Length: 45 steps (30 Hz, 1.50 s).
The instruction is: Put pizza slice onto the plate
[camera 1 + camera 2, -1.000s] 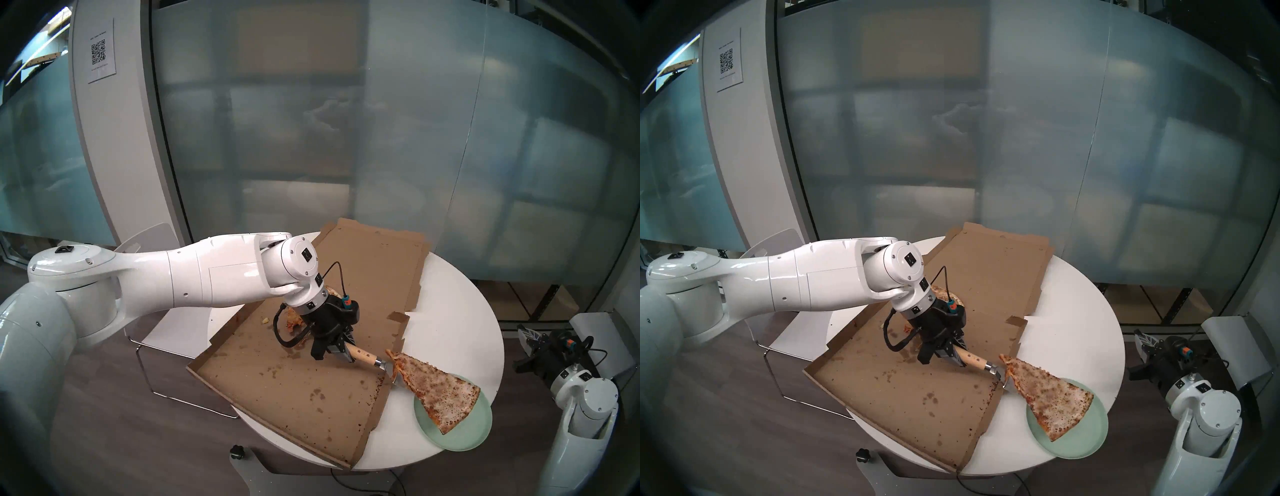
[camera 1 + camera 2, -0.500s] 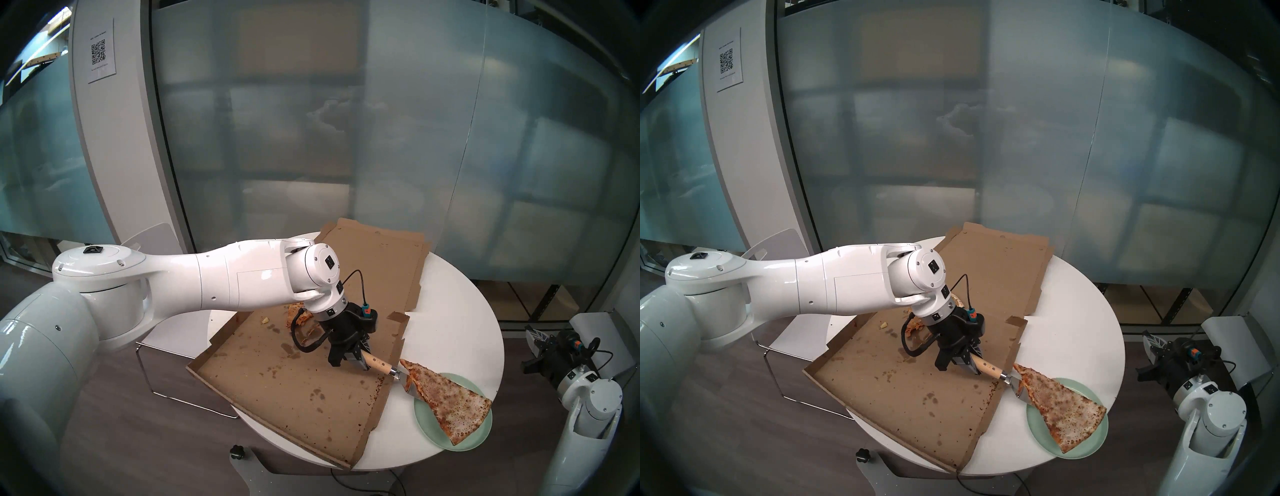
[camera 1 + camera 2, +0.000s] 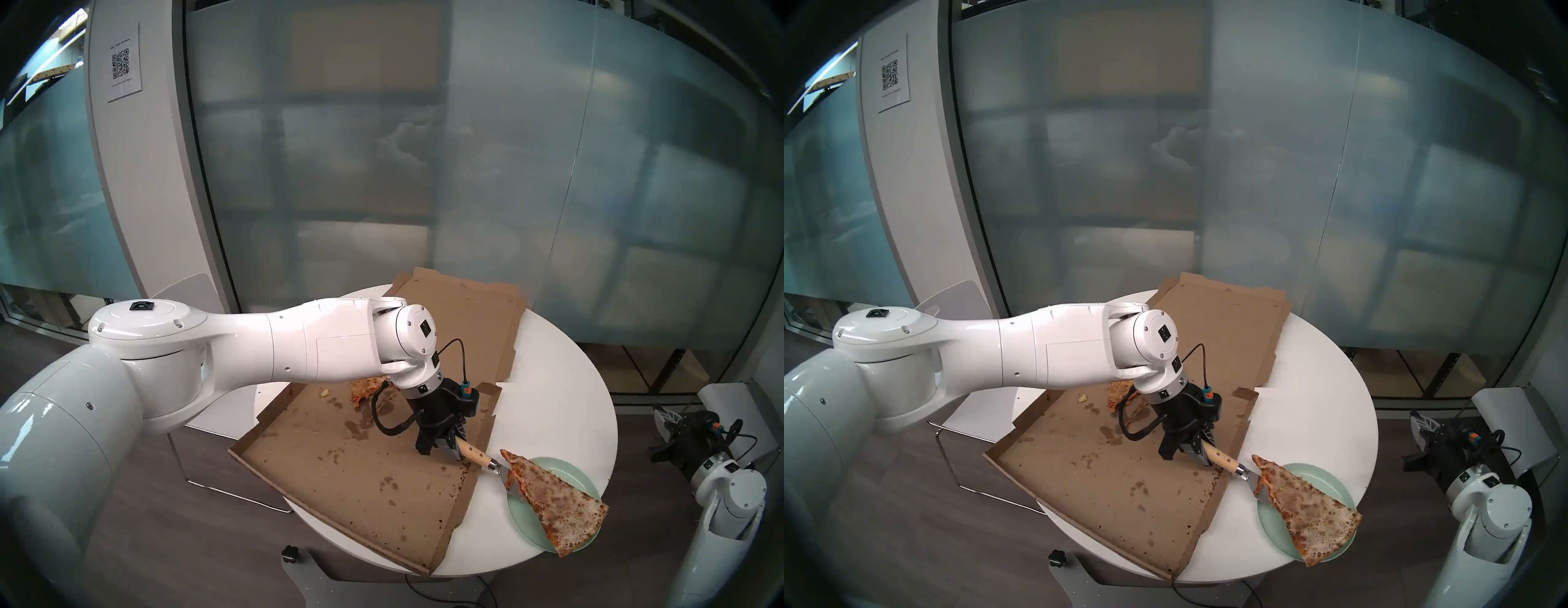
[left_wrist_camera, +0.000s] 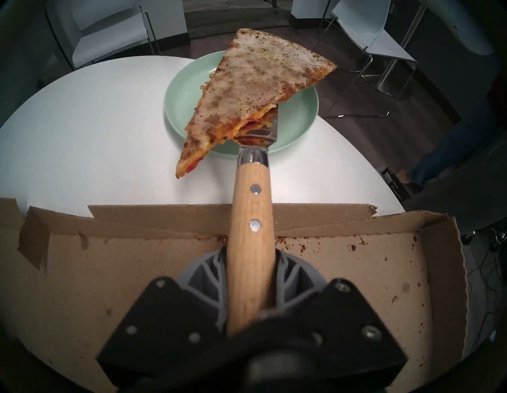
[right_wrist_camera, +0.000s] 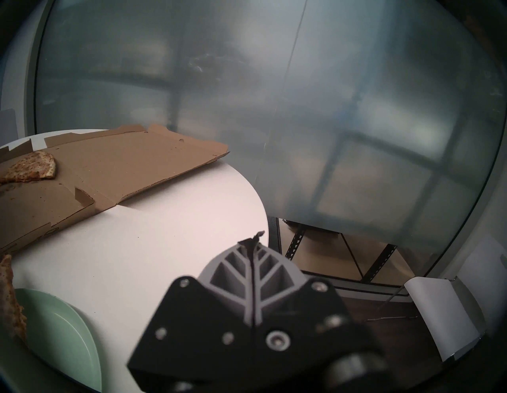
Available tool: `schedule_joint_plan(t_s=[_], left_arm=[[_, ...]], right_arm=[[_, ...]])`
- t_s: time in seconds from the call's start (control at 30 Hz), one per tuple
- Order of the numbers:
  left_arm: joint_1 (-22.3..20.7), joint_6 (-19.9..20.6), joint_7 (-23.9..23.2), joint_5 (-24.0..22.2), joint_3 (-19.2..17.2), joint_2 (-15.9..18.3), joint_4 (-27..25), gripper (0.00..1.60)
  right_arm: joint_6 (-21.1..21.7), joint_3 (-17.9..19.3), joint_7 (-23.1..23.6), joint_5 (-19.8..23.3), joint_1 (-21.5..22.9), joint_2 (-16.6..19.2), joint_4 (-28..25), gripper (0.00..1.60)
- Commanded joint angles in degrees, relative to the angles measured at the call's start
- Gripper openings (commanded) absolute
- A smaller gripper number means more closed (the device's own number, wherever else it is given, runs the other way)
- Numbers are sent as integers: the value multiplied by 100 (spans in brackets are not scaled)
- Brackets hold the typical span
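- Wooden-handled steel spatula, pinched by the left gripper, carries the speckled triangular pizza slice.
- Smooth mint plate, lower right; the slice sits further right over it than a second ago.
- Right gripper: pressed together, empty.

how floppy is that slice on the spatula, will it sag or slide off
Likely fairly stiff: the slice overhangs the narrow spatula at both ends with little visible droop. It may still tip or slide, since the blade supports only one edge. The plate underneath should catch it.
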Motion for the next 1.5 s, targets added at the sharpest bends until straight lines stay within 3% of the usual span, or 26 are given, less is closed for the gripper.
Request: schedule_joint_plan(t_s=[0.0,0.7,1.47], left_arm=[[-65,-10,47,42,-52,-212,47,0],[-184,-17,49,263,-9,-416,317,0],[-384,183,51,767,44,-410,132,0]], right_arm=[[-89,80,38,102,38,27,-21,0],[-154,247,167,176,84,-26,30,0],[-165,283,253,189,149,-48,40,0]])
